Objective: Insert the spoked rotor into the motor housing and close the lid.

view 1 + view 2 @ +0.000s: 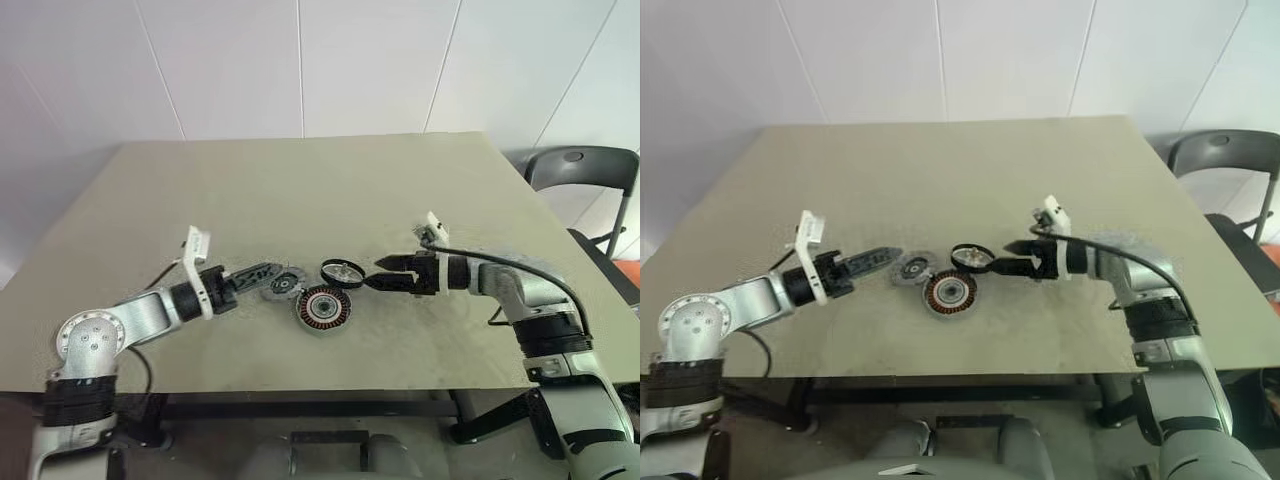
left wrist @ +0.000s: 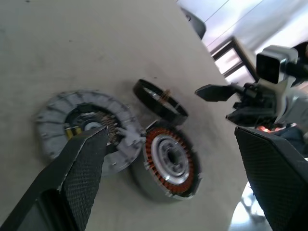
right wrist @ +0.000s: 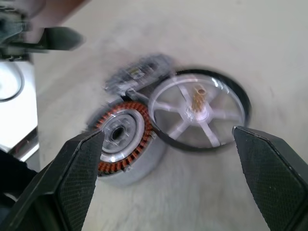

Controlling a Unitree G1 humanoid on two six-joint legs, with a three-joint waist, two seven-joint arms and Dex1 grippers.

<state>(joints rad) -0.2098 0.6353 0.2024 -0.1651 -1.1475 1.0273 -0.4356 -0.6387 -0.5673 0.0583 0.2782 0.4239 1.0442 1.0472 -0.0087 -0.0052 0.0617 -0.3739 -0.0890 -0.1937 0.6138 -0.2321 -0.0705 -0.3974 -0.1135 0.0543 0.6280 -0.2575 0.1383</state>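
Black-rimmed rotor (image 3: 199,113) lies touching the housing (image 3: 122,142), just beside it on the tabletop (image 1: 300,190). Right tool (image 1: 383,274), spread wide, should straddle the rim squarely before pinching. Left tool (image 1: 255,274), also spread, waits near the lid (image 1: 284,285).

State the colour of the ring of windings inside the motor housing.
Copper-brown, ringing a silver hub in the motor housing; clearest in the right wrist view.

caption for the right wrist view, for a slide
Open right gripper facing the spoked rotor beside the motor housing.
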